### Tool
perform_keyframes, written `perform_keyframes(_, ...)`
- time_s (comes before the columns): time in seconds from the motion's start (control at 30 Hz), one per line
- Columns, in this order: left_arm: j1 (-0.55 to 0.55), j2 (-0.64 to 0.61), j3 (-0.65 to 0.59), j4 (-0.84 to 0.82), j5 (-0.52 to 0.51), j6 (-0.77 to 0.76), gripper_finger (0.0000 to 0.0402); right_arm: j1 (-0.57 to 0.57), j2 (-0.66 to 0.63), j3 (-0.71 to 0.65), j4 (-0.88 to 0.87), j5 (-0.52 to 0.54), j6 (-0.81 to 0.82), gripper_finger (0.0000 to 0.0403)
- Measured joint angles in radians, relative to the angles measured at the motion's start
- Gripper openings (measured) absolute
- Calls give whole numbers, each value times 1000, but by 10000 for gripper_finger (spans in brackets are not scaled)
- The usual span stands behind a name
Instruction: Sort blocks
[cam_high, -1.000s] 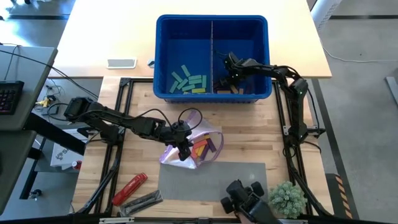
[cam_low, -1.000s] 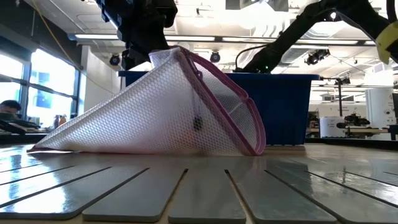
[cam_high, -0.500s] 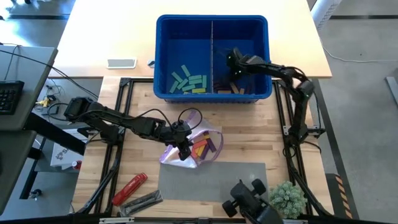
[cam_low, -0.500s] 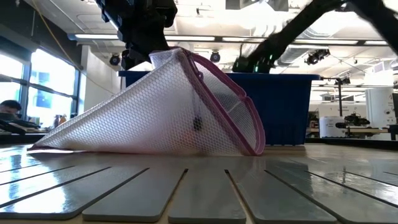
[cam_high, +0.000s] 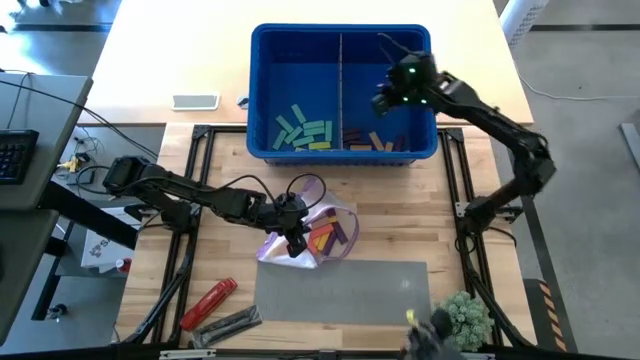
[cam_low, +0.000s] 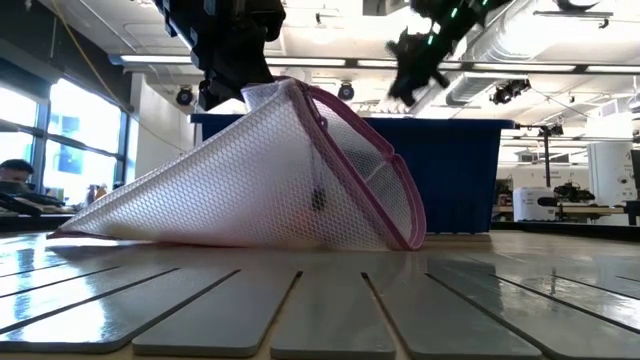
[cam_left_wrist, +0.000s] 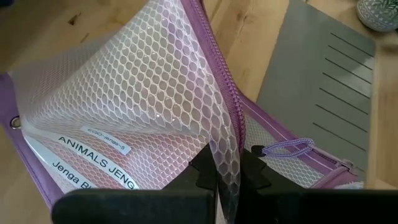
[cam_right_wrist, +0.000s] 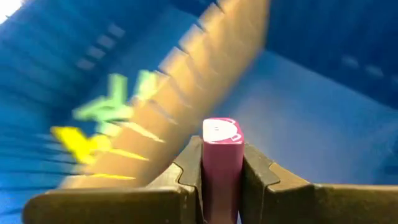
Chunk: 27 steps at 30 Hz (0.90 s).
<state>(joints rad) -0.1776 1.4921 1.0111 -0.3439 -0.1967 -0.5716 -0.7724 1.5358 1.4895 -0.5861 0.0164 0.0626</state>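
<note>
A white mesh bag with purple trim (cam_high: 318, 232) lies on the wooden table, with purple, orange and yellow blocks (cam_high: 331, 238) inside it. My left gripper (cam_high: 293, 238) is shut on the bag's upper layer and holds it up like a tent (cam_low: 270, 170). My right gripper (cam_high: 384, 100) hangs above the right compartment of the blue bin (cam_high: 340, 38), shut on a purple block (cam_right_wrist: 222, 155). Teal and lime blocks (cam_high: 303, 132) lie in the bin's left compartment. Dark purple and tan ones (cam_high: 372, 142) lie in the right. My left gripper pinches the bag's upper mesh layer beside the purple zipper edge (cam_left_wrist: 227, 163) between its two fingers (cam_left_wrist: 200, 175), slanting down from the table's left. The mesh rises taut to the fingers; the bag's lower side stays on the table. My right gripper pinches the purple block by its two long sides (cam_right_wrist: 222, 180) between its two fingers (cam_right_wrist: 258, 174). The block lies along the fingers, and its end face (cam_right_wrist: 222, 130) sticks out past the fingertips. It is lifted clear above the bin.
A grey slatted mat (cam_high: 340, 290) lies near the front edge, with a small plant (cam_high: 462, 318) at its right. A red cylindrical tool (cam_high: 208, 303) and a dark tool (cam_high: 225, 325) lie at the front left. A phone (cam_high: 195, 101) sits left of the bin.
My right gripper has risen fast out of the bin's right compartment, tipping up toward level, and now holds a purple block clear above the bin. The bag stands as before.
</note>
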Motion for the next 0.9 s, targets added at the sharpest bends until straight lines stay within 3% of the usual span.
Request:
perform_keyframes(0.13, 0, 0, 0, 1, 1, 0, 0, 84, -105, 1, 0, -52, -10, 38)
perform_keyframes(0.37, 0, 0, 0, 1, 2, 0, 0, 327, -236, 2, -2, -63, -19, 38)
perform_keyframes(0.67, 0, 0, 0, 2, 3, 0, 0, 653, -245, 2, -53, -53, 61, 38)
perform_keyframes(0.9, 0, 0, 0, 5, 3, 16, 0, 843, -208, 2, -148, 68, 148, 38)
